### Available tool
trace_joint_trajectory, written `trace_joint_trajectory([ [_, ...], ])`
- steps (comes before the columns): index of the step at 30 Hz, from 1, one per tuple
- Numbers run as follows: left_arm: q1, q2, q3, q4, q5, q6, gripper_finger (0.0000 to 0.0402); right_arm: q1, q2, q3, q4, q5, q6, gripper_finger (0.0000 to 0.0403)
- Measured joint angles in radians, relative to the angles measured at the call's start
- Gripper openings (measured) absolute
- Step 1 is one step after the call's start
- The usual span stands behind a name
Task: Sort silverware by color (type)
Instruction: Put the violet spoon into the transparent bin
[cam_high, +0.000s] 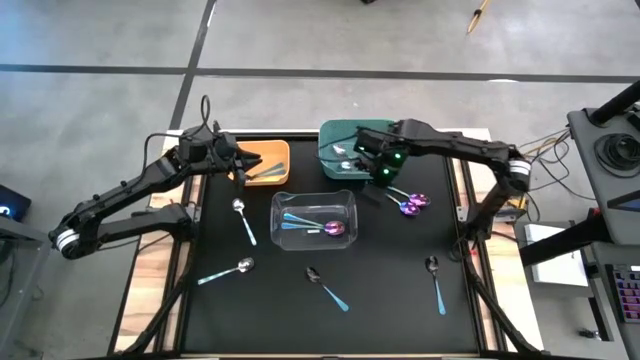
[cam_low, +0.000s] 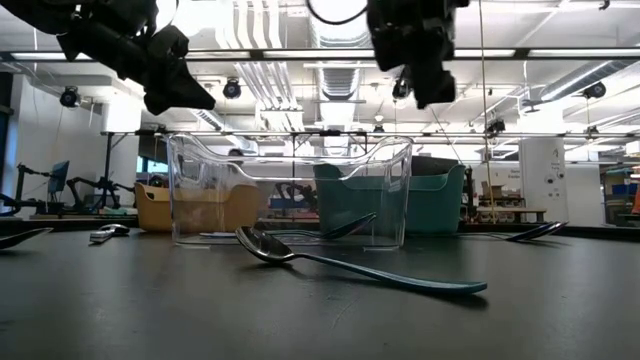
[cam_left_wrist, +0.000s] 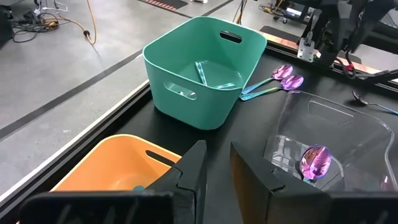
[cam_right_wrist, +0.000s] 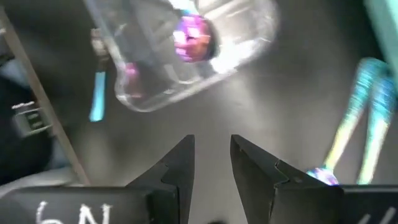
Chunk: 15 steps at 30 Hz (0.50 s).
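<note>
Black bench (cam_high: 380, 310) carries scattered spoons. Right tool (cam_high: 384, 176), empty, fingers slightly parted, hovers beside purple spoons (cam_high: 411, 204). Left tool (cam_high: 240, 168), parted, empty, over orange bin (cam_high: 268, 160). Next: descend, pinch handle.

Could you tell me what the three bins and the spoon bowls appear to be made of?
The see-through middle bin looks like clear glossy plastic: spoons show through its walls. The teal bin and orange bin look like opaque matte plastic with moulded rims. The purple-pink spoon bowl looks like polished, iridescent-coated metal, judging by its mirror sheen.
</note>
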Motion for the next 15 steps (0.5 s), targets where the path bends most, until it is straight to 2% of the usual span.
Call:
trace_joint_trajectory([
  [7, 0.0, 0.0, 0.0, 0.01, -0.048, 0.003, 0.0054, 0.0, -0.121, -0.169, 0.021, 0.211, 0.16, 0.0093],
  [15, 0.0, 0.0, 0.0, 0.025, -0.096, 0.014, 0.0054, -0.003, -0.178, -0.349, 0.141, 0.25, 0.179, 0.0093],
])
